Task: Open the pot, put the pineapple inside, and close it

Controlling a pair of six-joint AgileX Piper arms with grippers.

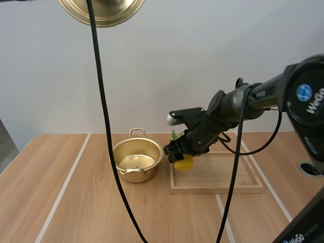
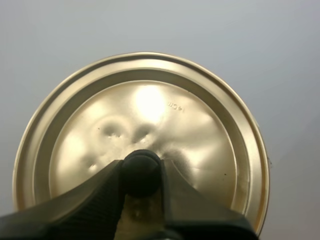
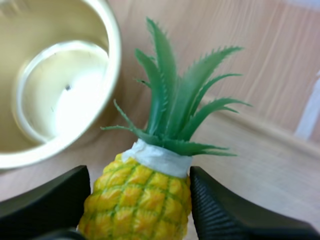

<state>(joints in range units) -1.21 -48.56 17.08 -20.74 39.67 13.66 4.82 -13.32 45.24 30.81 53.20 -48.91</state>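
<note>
- Left jaws are closed hard on the black knob (image 2: 142,172) of the gold lid (image 2: 150,110). The fingers (image 2: 75,210) pinch it from both sides, only as far apart as the knob is wide.
- From the high view, the lid hangs way up near the top, well above the tabletop (image 1: 66,202) and a bit left of the pot (image 1: 136,161).
- The pot sits open on the tabletop just left of the wooden tray (image 1: 217,191), with one handle toward the back wall and one toward me. You can see its shiny bare bottom.
- Right jaws have the pineapple (image 3: 137,200). The two black fingers (image 3: 45,205) sit on either side of the yellow body and press against it, so they're about half open with the fruit filling the gap.
- The pineapple is at the left end of the tray, the end nearest the pot. Its green leaves point up and toward the pot's rim.
- I can't tell if the pineapple's base is resting on the tray or is lifted just off it, since the arm covers that spot.
- The right arm reaches in from the right, angled down across the tray.
</note>
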